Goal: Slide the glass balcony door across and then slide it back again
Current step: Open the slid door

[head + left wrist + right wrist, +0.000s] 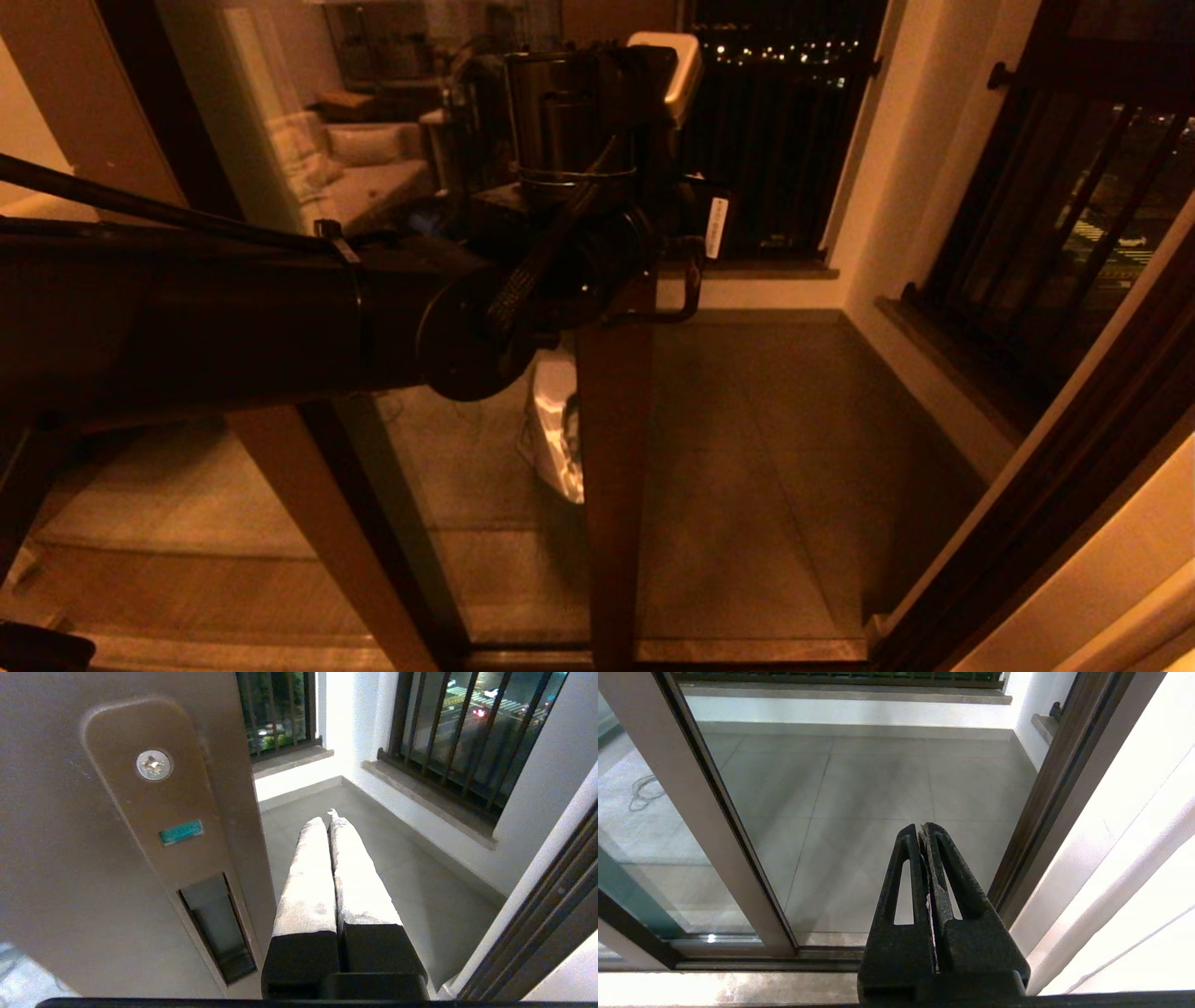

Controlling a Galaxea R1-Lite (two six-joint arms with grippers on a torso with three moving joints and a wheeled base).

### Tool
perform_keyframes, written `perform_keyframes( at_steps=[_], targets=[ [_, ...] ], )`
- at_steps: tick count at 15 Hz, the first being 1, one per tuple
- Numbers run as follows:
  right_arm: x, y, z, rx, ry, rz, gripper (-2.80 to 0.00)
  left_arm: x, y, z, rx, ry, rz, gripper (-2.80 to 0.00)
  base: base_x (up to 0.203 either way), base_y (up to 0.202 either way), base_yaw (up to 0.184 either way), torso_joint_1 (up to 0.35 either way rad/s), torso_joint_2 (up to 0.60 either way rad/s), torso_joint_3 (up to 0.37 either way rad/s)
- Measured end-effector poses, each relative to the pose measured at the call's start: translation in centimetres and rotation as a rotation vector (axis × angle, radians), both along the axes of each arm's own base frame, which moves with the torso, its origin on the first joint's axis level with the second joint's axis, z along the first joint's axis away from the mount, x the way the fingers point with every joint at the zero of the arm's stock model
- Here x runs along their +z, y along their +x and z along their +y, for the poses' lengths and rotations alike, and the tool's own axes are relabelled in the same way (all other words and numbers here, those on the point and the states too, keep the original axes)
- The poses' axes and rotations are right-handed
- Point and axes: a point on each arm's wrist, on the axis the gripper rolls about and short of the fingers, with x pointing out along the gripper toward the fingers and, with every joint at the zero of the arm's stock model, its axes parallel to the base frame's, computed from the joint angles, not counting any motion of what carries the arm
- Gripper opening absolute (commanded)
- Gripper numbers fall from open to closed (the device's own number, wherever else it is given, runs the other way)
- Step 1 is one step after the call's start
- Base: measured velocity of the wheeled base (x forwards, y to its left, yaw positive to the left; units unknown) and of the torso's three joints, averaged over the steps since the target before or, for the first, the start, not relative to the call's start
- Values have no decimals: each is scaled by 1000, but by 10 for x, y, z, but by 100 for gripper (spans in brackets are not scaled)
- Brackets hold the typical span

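Note:
The glass balcony door (611, 448) stands partly slid to the left, with its dark brown stile near the middle of the head view and an open gap to its right. My left arm (523, 289) reaches across to the stile, and its wrist hides the fingers there. In the left wrist view my left gripper (329, 821) is shut and empty. It lies close along the stile's (117, 858) free edge, beside the recessed pull plate (154, 826). My right gripper (922, 828) is shut and empty, low in the doorway between the stile (705, 826) and the jamb (1045, 812).
A lighter brown fixed post (308, 523) stands to the left of the sliding pane. Black barred railings (775, 140) (1055, 233) close off the balcony at the back and on the right. Grey tiled floor (766, 467) lies beyond the sill track (738, 956).

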Motion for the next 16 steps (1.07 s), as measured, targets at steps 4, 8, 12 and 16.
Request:
perform_keyframes(
  at_steps=[4, 8, 12, 16],
  targets=[
    [0, 0, 0, -1, 0, 0, -280, -1, 2, -10, -47, 6, 1, -280, 0, 0, 0, 0, 0, 0],
    [0, 0, 0, 0, 0, 0, -280, -10, 22, -14, -12, 4, 3, -280, 0, 0, 0, 0, 0, 0],
    [0, 0, 0, 0, 0, 0, -280, -16, 36, -6, 42, 13, 16, -280, 0, 0, 0, 0, 0, 0],
    [0, 0, 0, 0, 0, 0, -280, -19, 35, 3, 84, 27, 35, -280, 0, 0, 0, 0, 0, 0]
  ],
)
